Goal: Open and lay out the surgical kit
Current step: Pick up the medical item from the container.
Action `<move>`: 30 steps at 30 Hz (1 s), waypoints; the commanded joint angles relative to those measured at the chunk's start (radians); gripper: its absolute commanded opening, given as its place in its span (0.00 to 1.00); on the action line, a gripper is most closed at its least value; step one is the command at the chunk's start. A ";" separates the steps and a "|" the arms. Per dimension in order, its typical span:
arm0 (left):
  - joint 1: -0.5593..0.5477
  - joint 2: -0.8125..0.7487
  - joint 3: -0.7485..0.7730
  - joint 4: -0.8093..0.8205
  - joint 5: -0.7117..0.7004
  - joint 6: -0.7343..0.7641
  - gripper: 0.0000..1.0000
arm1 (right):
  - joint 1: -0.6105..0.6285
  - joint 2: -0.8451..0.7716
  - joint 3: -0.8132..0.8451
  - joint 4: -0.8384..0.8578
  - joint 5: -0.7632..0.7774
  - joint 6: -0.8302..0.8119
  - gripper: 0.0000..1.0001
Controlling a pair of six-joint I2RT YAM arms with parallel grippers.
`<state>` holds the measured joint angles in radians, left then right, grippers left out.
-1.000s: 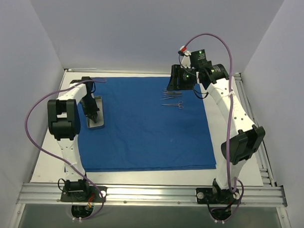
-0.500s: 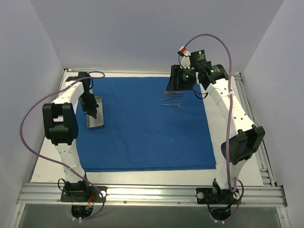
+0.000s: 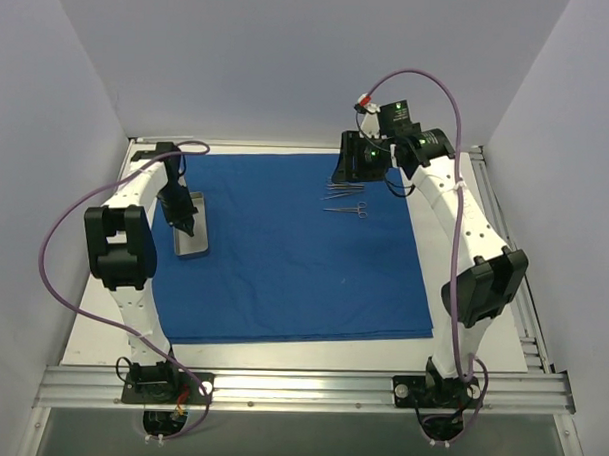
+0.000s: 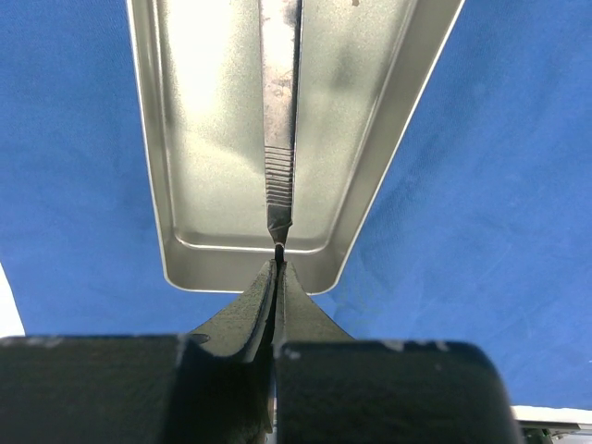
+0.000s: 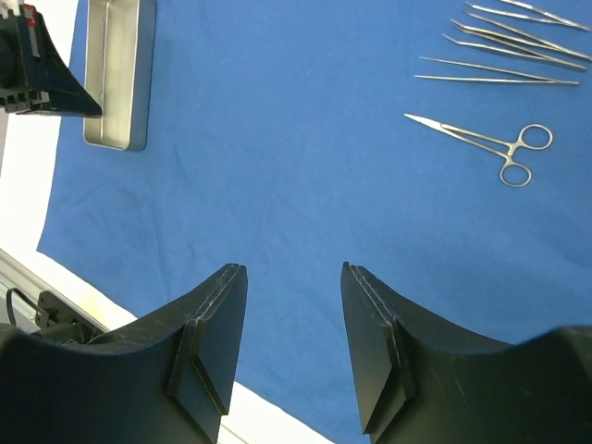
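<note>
I saw the blue wrap (image 3: 293, 258) spread flat as one sheet over the white desk (image 3: 101, 331). The pale tray (image 3: 191, 229) sat on its left part, and a row of thin instruments (image 5: 504, 42) with a ring-handled clamp (image 5: 490, 143) just beside them lay near its far right edge. My left hand (image 4: 278, 264) was pinched narrow on the tip of a flat metal instrument (image 4: 279, 139) lifted just above the tray. My right hand (image 5: 293, 277) hung wide above the cloth, holding nothing.

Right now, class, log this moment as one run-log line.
cloth: spread flat | left claw: shut on metal tool over tray | right claw: open, empty | other tools: on cloth
</note>
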<state>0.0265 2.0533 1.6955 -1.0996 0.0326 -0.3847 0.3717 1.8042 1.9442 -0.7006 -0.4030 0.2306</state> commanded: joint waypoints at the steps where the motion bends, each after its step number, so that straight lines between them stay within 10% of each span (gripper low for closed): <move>1: -0.005 -0.035 0.056 -0.037 0.009 0.012 0.02 | -0.002 0.053 0.042 -0.007 -0.025 0.007 0.46; 15: 0.004 -0.061 0.004 -0.028 -0.010 0.041 0.02 | 0.148 0.496 0.366 0.154 -0.192 0.312 0.46; 30: 0.003 -0.176 0.021 -0.072 0.035 0.033 0.02 | 0.242 0.541 0.311 0.354 -0.301 0.475 0.44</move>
<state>0.0277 1.9556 1.6730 -1.1427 0.0353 -0.3546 0.6006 2.4008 2.2639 -0.3767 -0.6559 0.7059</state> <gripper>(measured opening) 0.029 0.437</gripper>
